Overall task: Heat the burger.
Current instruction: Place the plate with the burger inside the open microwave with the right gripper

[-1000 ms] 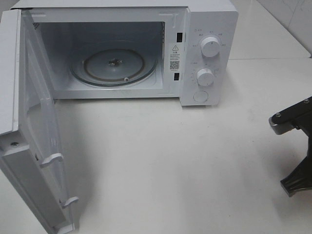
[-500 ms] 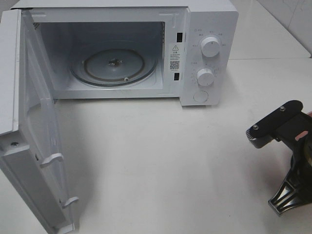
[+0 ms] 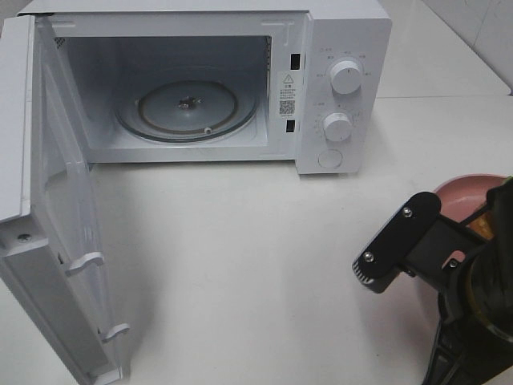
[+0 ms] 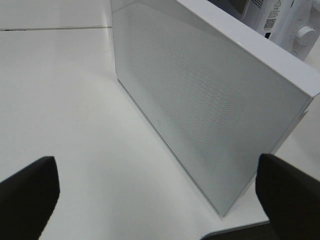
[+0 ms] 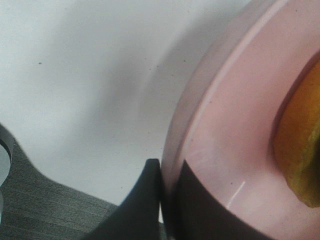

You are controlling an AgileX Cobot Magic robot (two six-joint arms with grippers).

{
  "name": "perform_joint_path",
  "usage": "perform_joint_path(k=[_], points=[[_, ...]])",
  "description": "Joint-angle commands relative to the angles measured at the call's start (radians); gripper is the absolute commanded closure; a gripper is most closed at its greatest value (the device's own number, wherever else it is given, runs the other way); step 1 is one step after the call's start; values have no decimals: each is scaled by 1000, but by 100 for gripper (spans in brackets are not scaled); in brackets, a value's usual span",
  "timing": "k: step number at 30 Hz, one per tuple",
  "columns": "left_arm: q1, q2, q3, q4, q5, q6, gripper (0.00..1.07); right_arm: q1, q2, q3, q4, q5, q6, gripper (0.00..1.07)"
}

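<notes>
white worktop (image 3: 240, 241) lies bare from the open microwave (image 3: 353, 32) door (image 3: 48, 200) across to my right arm (image 3: 401, 241) and the pink plate (image 3: 469, 192) at the right edge. left wrist: my left gripper (image 4: 160, 195) is spread wide, empty, near the door's outer face. right wrist: my right gripper (image 5: 162, 172) pinches the plate's rim; the burger (image 5: 300, 150) sits on the plate.

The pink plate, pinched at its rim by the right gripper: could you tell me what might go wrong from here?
The right gripper grips only the rim of the pink plate, so the plate may tilt and the burger could slide off. Entering the microwave, the plate might clip the cavity's front edge.
</notes>
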Motion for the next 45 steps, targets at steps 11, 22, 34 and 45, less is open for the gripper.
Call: perform_joint_path(k=[11, 22, 34, 45], points=[[3, -1, 3, -3, 4, -1, 7, 193, -10, 3, -54, 52, -61, 107], [3, -1, 3, -3, 4, -1, 7, 280, -10, 3, -59, 53, -170, 107], [3, -1, 3, -3, 4, -1, 7, 299, -10, 3, -100, -8, -371, 107], [3, -1, 3, -3, 4, -1, 7, 299, -10, -6, -143, -67, -457, 107]])
